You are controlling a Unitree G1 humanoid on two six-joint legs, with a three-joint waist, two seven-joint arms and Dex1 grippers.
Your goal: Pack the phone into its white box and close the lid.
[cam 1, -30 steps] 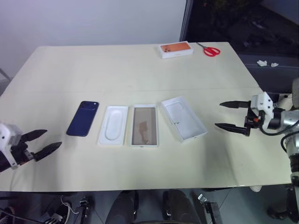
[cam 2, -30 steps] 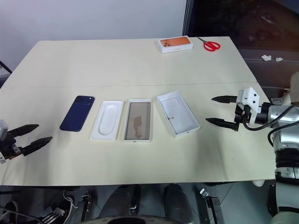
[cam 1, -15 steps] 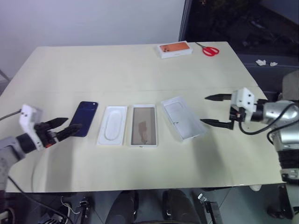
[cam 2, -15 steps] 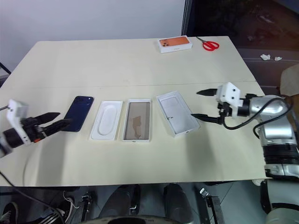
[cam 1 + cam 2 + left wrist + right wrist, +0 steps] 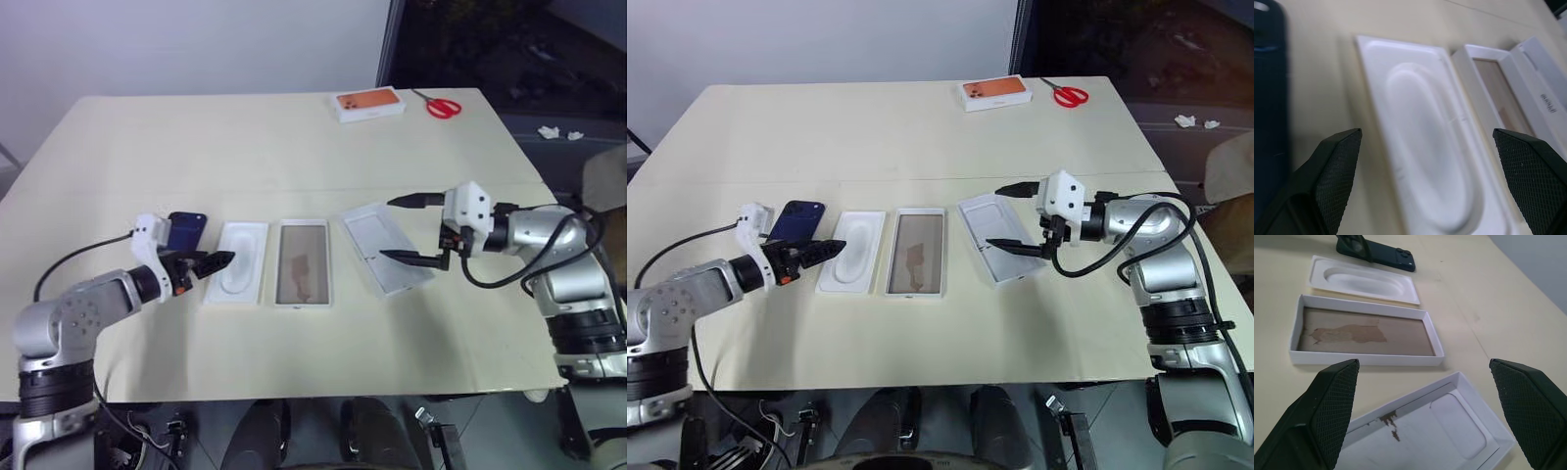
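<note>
On my head camera I see the cream table (image 5: 294, 137) filling most of the frame, with four flat items laid in a row across its middle. At the left of the row lies the phone (image 5: 186, 227), dark navy, face down, partly hidden behind my left gripper (image 5: 217, 261), whose two black fingers are spread apart with nothing between them; their tips hang over the near left edge of the moulded white insert tray (image 5: 238, 261), and I cannot tell whether they touch it. In the left wrist picture the phone is a dark band at the left edge, just beside that tray. Next along the row, at centre frame, is the white box (image 5: 303, 263), open, its brown cardboard floor showing. Right of centre, angled, lies the lid (image 5: 385, 247), plain white inside facing up. My right gripper (image 5: 410, 229) hangs over the lid's right side, fingers wide and empty, one above the other; the right wrist picture shows the lid below them, with the white box, the tray and the phone in turn beyond. In the upper right of the frame, well apart from the row, sit an orange-printed white box (image 5: 370, 104) and red-handled scissors (image 5: 437, 105).
</note>
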